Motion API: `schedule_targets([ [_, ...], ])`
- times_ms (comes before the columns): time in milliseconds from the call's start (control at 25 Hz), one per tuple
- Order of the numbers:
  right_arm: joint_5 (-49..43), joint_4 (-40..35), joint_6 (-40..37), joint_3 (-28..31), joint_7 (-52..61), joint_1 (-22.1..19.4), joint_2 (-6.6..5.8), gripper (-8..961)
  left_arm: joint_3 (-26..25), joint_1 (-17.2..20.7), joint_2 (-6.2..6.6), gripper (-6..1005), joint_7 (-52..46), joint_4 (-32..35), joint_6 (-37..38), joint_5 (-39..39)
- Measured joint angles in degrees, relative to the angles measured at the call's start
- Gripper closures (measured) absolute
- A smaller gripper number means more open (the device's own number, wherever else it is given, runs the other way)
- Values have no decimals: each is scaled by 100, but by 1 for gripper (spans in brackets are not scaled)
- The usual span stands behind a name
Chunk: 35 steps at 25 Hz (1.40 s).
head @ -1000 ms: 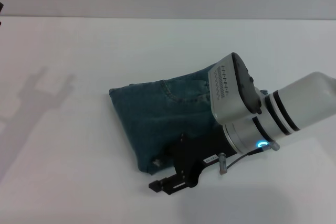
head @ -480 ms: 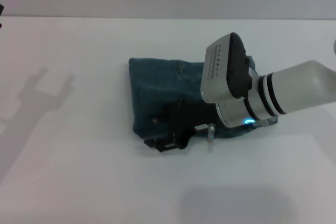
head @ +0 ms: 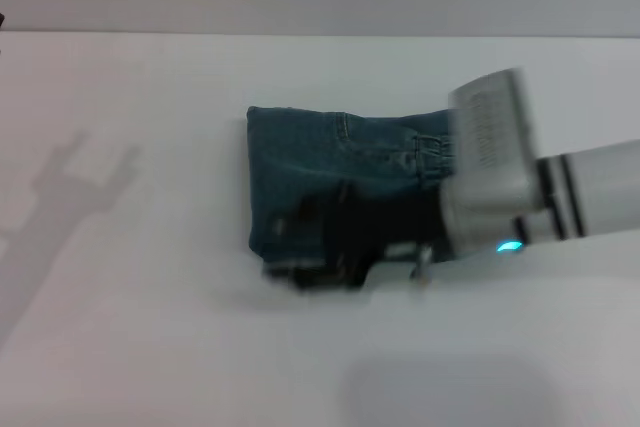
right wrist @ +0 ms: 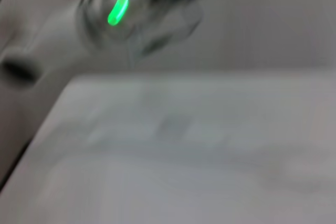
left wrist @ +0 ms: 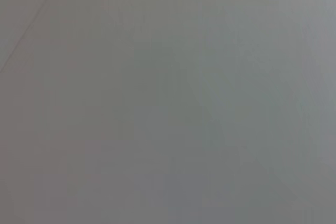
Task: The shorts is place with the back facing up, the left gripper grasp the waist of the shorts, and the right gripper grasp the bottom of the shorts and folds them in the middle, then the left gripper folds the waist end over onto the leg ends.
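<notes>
Shorts [head: 340, 172] lie folded on the white table [head: 150, 347]; right pincer [head: 315, 265] blurred, grip unclear.

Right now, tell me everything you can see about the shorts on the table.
The shorts are blue denim, folded into a compact, roughly rectangular bundle lying flat on the white table. A stitched seam and what looks like a pocket edge show on the upper layer. The folded edge on the robot's left is straight and neat. The right hand is at the near edge, its dark body covering that part; whether it grips the cloth is unclear.
</notes>
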Motion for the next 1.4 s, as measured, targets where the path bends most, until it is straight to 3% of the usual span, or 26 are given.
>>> schedule_targets([
  [160,1587,645,-311,1465,-1616,-439,-12,360,1,15,0,173,15,0,6,0],
  [280,3274,1427,-624,2474,-3382,-686,-5,360,6,32,0,173,27,1,12,14],
  [440,5158,2177,-1025,3131,-5144,-872,8,361,39,65,-16,173,226,-51,64,19],
  [600,6565,2566,-1176,3507,-5670,-968,8,361,-30,81,-25,172,574,-292,291,4],
  [760,6981,2606,-1145,3550,-5687,-1051,-8,360,-191,98,-26,172,828,-548,428,-4],
  [1400,7002,2671,-964,3534,-5700,-1073,-21,361,-578,52,-60,173,1400,-1273,859,-139],
])
